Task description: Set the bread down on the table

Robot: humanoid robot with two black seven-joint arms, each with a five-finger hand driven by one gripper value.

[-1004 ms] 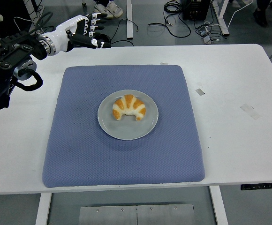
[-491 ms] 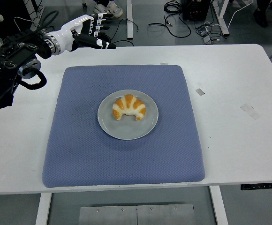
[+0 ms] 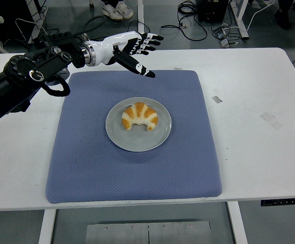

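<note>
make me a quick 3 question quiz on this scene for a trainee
1. True or false: the croissant lies on the grey plate.
2. What is the plate resting on: A) bare table, B) blue mat, C) tray?
3. Which hand is in view, and is it holding anything?

Key
1. True.
2. B, the blue mat.
3. The left hand, fingers spread above the mat's far edge, holding nothing.

We are looking at a golden, curved bread (image 3: 140,117). It is lying flat on a grey plate (image 3: 160,140), ends toward us.
</note>
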